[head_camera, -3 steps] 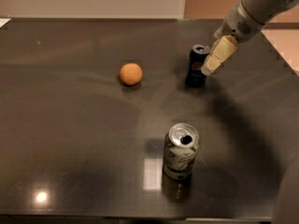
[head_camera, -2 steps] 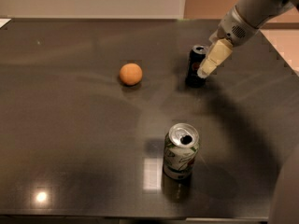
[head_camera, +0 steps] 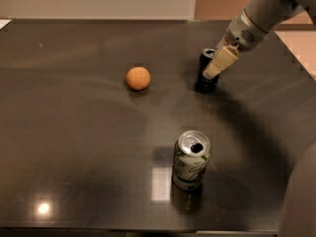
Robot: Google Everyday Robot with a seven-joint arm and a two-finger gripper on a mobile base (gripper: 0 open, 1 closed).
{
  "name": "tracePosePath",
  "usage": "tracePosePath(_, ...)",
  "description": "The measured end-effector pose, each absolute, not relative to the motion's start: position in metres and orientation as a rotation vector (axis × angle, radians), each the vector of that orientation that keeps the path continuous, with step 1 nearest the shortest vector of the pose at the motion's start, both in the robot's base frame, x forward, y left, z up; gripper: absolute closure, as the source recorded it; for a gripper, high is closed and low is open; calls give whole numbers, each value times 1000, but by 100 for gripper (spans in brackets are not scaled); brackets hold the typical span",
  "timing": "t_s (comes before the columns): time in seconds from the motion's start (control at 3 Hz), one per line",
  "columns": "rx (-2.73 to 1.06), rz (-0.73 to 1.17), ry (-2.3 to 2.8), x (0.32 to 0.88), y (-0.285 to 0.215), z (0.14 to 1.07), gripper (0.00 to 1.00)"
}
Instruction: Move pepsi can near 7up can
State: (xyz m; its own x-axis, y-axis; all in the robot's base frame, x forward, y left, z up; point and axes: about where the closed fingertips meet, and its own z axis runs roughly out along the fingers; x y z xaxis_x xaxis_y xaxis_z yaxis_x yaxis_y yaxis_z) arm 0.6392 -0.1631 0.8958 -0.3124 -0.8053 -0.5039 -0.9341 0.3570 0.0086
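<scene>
Camera view, compared with the frame one second earlier: the gripper had shifted slightly down and to the left, closing on the pepsi can, and its cream-coloured end now overlapped the can's upper right side where before it sat a little higher and further right. The pepsi can itself had not changed position or attitude. It stood upright on the dark table, long axis vertical, silver top facing up, base flat on the surface. The arm reached the pepsi can from the upper right, descending at an angle. The gripper was partly open, but whether it was closing or holding the pepsi can could not be determined, since the can hid part of it. The 7up can stood well apart from the pepsi can, nearer the camera and slightly to its left; it was likewise upright, with its opened silver top facing up, and had not moved since the earlier frames. An orange ball rested on the table to the left of the pepsi can, at roughly the same depth, clear of it and in the same spot as before.
</scene>
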Motion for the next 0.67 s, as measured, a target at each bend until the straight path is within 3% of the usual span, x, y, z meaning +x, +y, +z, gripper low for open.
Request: tracePosePath(0.67,-1540,424,2179,639,-156,909,84)
